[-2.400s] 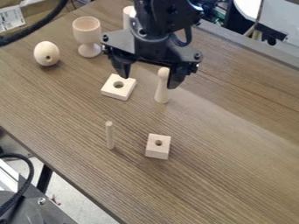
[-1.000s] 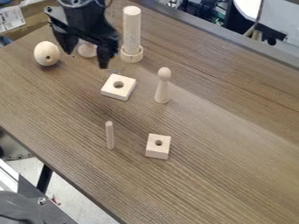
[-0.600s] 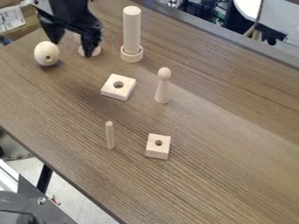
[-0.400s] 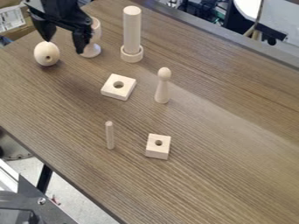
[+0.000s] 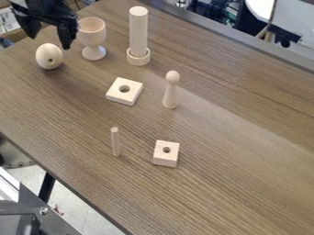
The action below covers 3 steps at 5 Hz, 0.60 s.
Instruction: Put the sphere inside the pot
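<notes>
While jaws hang spread over wooden sphere (image 5: 49,56), goblet-shaped pot (image 5: 92,35) stands upright near it on table (image 5: 239,160)

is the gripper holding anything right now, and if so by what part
Nothing is held: the gripper hangs open near the wooden ball, which rests on the table.

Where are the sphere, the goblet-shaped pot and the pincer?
Sphere (image 5: 48,56): camera view, front side.
Goblet-shaped pot (image 5: 92,32): camera view, cup wall.
Pincer (image 5: 48,41): camera view, midway between fingertips.
</notes>
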Available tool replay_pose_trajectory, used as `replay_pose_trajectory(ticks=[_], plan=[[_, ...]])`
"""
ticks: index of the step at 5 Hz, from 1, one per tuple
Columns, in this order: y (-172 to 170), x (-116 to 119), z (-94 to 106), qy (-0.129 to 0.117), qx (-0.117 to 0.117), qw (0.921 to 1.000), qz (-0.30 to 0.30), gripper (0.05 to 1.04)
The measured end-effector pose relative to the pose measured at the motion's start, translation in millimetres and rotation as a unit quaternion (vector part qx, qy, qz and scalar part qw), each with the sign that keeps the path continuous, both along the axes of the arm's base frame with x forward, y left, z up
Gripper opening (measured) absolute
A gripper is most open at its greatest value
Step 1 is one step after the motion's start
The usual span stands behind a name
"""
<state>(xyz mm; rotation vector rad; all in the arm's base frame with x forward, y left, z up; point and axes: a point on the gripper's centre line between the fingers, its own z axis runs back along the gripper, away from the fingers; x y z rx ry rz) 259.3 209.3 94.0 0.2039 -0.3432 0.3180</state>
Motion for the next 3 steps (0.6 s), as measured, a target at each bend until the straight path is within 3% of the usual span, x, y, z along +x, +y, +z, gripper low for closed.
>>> replay_pose_trajectory(ticks=[3], plan=[[18.3, 5.2, -25.1, 0.022, -0.011, 0.9996, 0.012, 0.999]])
